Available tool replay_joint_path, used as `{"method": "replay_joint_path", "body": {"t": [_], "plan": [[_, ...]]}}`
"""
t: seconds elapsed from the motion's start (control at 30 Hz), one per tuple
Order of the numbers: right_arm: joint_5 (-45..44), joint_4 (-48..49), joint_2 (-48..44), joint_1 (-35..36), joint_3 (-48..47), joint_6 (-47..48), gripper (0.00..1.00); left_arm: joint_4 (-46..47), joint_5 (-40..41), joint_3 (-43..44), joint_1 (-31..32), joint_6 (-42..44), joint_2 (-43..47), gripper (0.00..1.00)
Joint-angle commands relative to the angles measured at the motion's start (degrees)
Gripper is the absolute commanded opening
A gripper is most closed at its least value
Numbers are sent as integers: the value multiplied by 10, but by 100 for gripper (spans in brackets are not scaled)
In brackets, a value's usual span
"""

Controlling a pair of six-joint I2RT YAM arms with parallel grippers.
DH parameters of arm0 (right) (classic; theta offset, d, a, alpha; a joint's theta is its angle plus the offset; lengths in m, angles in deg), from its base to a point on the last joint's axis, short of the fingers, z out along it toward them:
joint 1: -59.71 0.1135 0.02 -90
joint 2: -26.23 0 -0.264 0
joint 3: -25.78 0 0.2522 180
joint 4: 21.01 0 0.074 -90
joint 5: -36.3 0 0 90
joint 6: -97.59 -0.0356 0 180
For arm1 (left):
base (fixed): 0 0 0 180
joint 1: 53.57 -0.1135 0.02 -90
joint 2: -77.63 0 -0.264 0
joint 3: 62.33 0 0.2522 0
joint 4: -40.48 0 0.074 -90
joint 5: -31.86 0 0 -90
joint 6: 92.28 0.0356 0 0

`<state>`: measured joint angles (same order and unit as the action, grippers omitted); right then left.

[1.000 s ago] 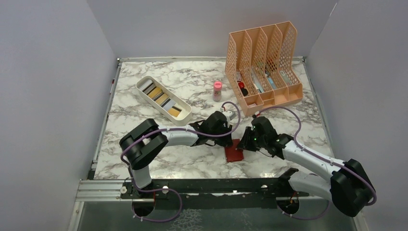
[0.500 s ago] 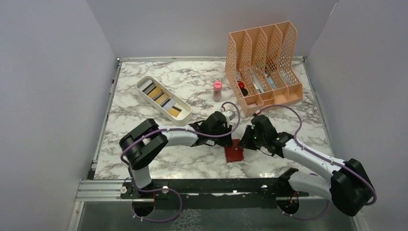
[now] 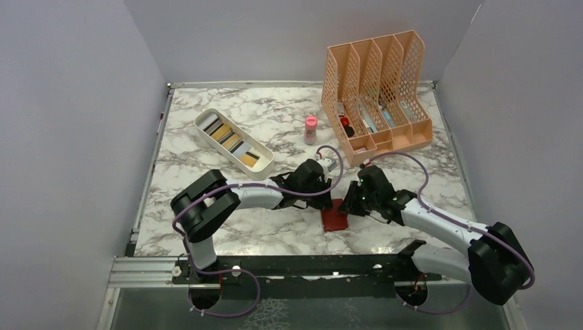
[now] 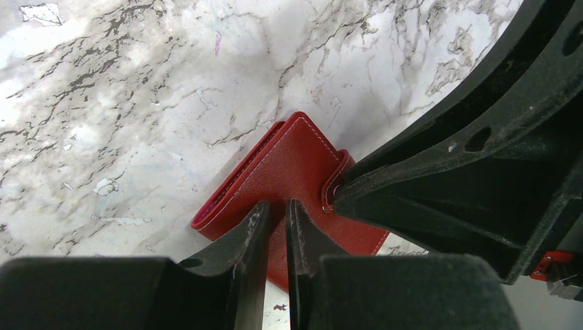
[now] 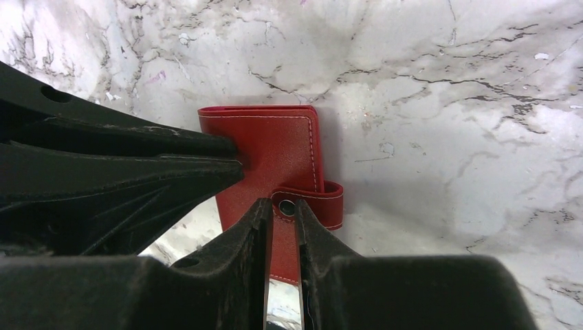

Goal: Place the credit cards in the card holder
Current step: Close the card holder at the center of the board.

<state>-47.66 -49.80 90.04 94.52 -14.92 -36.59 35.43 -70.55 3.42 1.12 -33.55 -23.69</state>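
The red card holder (image 3: 335, 220) lies flat on the marble table, its snap strap (image 5: 313, 198) wrapped round one edge. My left gripper (image 3: 329, 201) is shut, tips down on the holder's cover (image 4: 295, 161), with nothing between the fingers. My right gripper (image 3: 348, 207) is slightly open, its tips either side of the strap's snap button (image 5: 284, 205). The two grippers meet over the holder from opposite sides. The credit cards (image 3: 227, 137) stand in a white tray (image 3: 207, 116) at the back left, away from both grippers.
A peach file organiser (image 3: 375, 89) with small items stands at the back right. A small pink-capped bottle (image 3: 311, 128) stands between it and the tray. The table's front edge and the arm bases lie just below the holder.
Both grippers have stayed at the card holder. The right arm's elbow has shifted slightly to the left.
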Motion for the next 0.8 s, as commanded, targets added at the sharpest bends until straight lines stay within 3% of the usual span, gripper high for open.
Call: {"method": "replay_joint_path", "body": {"t": [0.0,0.77], "plan": [[19,22,4,-2,8,-6,22,-8,0,-13,0,2,-14,18],[55,10,12,-2,4,18,17,9,2,-20,0,-10,-19,19]]}}
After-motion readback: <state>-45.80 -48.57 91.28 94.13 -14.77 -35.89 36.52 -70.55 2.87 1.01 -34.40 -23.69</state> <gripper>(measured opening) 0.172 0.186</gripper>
